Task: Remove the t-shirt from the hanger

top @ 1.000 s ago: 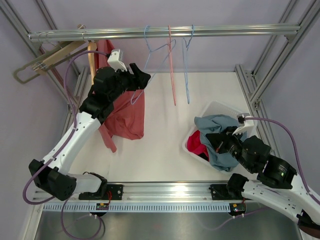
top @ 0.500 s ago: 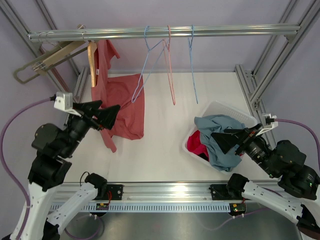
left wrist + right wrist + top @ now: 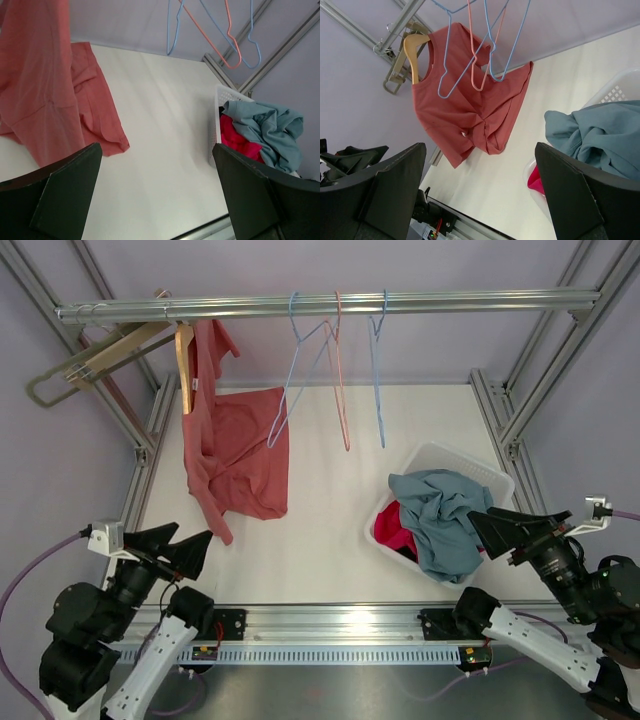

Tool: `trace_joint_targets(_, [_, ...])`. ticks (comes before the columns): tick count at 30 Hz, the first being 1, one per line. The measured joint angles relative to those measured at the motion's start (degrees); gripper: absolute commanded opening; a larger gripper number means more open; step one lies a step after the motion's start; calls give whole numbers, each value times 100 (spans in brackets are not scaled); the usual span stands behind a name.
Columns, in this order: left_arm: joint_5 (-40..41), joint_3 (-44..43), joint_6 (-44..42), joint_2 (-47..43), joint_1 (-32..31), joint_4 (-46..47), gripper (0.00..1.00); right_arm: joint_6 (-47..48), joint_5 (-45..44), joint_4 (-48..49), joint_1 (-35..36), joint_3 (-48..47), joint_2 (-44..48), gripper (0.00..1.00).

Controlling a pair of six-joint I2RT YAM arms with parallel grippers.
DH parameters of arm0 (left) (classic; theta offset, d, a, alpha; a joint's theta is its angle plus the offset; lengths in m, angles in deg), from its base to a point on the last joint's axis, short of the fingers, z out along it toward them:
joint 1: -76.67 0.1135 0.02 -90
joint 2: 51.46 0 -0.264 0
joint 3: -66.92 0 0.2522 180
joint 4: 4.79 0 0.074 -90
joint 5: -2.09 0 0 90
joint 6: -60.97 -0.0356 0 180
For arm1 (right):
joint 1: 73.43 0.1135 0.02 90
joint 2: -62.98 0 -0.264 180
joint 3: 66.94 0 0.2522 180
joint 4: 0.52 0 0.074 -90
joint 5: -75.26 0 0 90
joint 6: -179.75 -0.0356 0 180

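The table (image 3: 330, 540) carries the work, with the rail (image 3: 400, 302) across its twelve o'clock edge. The t-shirt (image 3: 240, 450), red, is at ten o'clock. Its neck is hooked on the wooden hanger (image 3: 183, 360) on the rail, and its lower half lies crumpled on the table. The basket (image 3: 437, 452) at four o'clock holds other clothes (image 3: 445, 515). Three bare wire hangers (image 3: 340, 370) hang at twelve.

The left gripper (image 3: 156, 150) sits low at seven o'clock and the right gripper (image 3: 480, 147) at five. Both have their jaws wide apart and hold nothing, well apart from the shirt.

The removal looks partly done: one shoulder of the hanger is bare, and the left arm is drawing back. The left arm, being nearer, would likely next reach toward ten o'clock and pinch cloth at the shoulder by the hanger. It would then draw the neck off the hanger's arm without dragging the hanger along the rail.
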Motion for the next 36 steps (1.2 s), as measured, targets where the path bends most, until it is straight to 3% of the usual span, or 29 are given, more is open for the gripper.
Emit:
trace_joint_targets(4, [116, -74, 39, -74, 0, -262, 99, 9, 166, 70, 0, 114, -212, 100])
trace_joint_targets(8, [420, -380, 33, 136, 0, -461, 99, 162, 662, 407, 0, 11, -1193, 99])
trace_joint_targets(13, [960, -1340, -227, 1285, 0, -295, 99, 367, 1453, 964, 2, -72, -2664, 99])
trace_joint_targets(16, [1209, -2026, -468, 2470, -4, -26, 99, 433, 1799, 1259, 2, -9, -3097, 99])
trace_joint_targets(20, [1464, -2852, -734, 4087, -4, 380, 99, 457, 2133, 1543, 2, 17, -3143, 100])
trace_joint_targets(25, [1655, -3558, -1038, 5381, 162, 621, 99, 487, 2297, 1762, 2, 160, -2977, 100])
trace_joint_targets(31, [1499, -4610, -1067, 6535, 1176, 741, 99, 551, 2371, 1766, 2, 308, -2765, 100])
trace_joint_targets(36, [935, -4896, -905, 7252, 1993, 809, 95, 584, 2411, 1803, 2, 490, -2647, 99])
